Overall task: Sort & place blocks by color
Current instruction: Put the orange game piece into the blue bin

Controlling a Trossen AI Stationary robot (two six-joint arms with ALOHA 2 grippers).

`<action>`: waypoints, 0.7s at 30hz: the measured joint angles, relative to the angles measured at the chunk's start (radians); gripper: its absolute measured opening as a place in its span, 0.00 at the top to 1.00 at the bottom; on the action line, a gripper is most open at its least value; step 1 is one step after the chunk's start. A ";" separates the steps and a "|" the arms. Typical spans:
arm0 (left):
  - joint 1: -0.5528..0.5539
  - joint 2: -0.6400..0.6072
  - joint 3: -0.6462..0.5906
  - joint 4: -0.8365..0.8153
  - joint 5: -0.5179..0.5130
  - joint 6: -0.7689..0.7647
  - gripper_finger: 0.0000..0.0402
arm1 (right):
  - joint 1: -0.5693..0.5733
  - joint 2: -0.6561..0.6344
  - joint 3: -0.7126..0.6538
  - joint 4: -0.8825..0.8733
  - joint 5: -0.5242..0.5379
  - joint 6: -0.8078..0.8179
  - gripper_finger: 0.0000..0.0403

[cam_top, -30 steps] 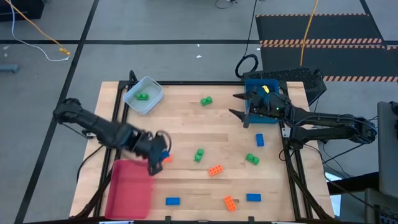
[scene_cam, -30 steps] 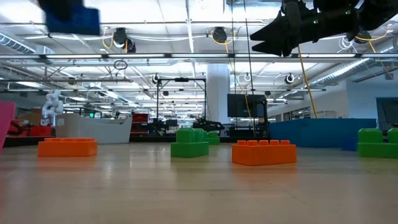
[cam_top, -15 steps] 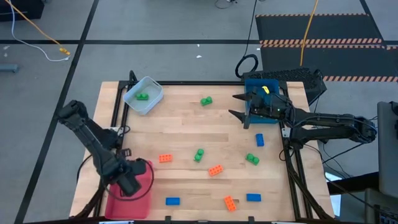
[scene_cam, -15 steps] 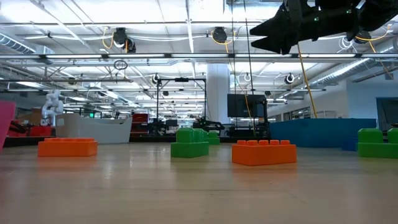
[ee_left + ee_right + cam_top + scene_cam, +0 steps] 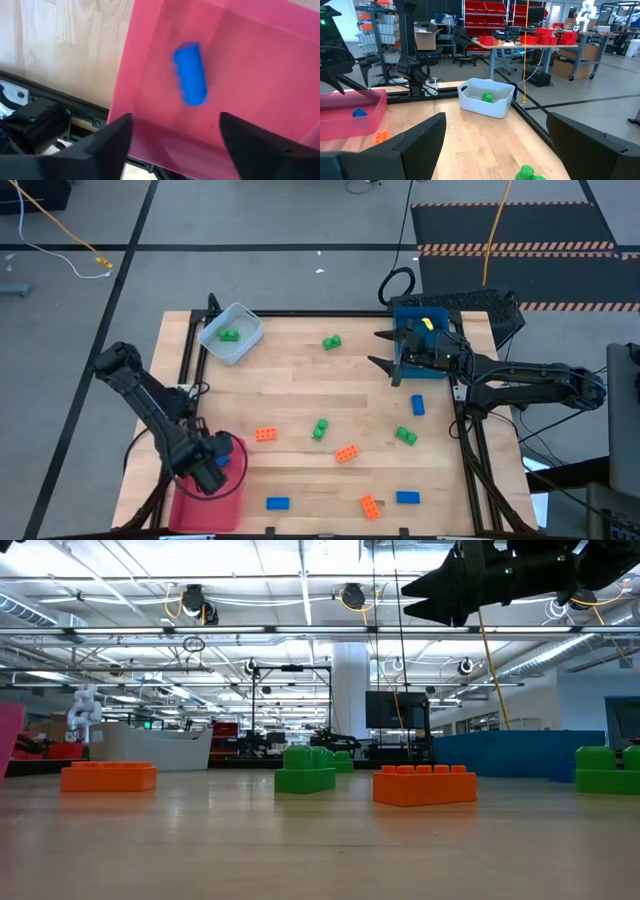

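Observation:
My left gripper [image 5: 210, 470] points down over the red tray [image 5: 205, 502] at the near left corner, open. Below its fingers a blue block [image 5: 191, 75] shows blurred inside the tray [image 5: 250, 60]; the right wrist view also shows the blue block [image 5: 360, 113] behind the tray's wall. Whether it lies still on the floor I cannot tell. My right gripper [image 5: 376, 348] hovers open and level at the far right, by the blue tray [image 5: 425, 315]. Several green, orange and blue blocks lie loose on the table, among them an orange block [image 5: 265, 435] and a green block [image 5: 320, 428].
A white tray [image 5: 230, 332] at the far left holds a green block [image 5: 229, 335]. Loose blocks lie near the front edge: a blue block [image 5: 277, 503], an orange block [image 5: 369, 506], another blue block [image 5: 407, 498]. Black frame rails [image 5: 190, 360] run along the table's sides.
My left gripper has carried the blue block from the table's middle left toward the near left corner, sunk over the red tray and tipped to point down. It has let go, and the block is now in the tray.

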 joint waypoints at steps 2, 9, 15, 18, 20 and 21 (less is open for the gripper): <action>0.013 0.000 0.000 -0.008 0.001 0.001 0.16 | 0.000 0.000 0.000 0.000 0.000 -0.003 0.16; 0.153 0.000 0.005 -0.045 0.001 0.145 0.14 | 0.000 0.000 0.000 0.004 0.000 -0.011 0.16; 0.353 -0.002 0.033 -0.020 -0.055 0.366 0.25 | 0.000 0.000 0.000 0.026 0.000 -0.011 0.16; 0.449 -0.002 0.033 0.059 -0.067 0.472 0.30 | 0.000 0.000 0.000 0.007 0.000 -0.011 0.16; 0.504 -0.002 0.033 0.121 -0.067 0.547 0.33 | 0.000 0.000 0.000 -0.009 0.000 -0.015 0.16; 0.529 -0.002 0.033 0.149 -0.066 0.584 0.34 | 0.000 0.000 0.000 -0.019 0.000 -0.018 0.16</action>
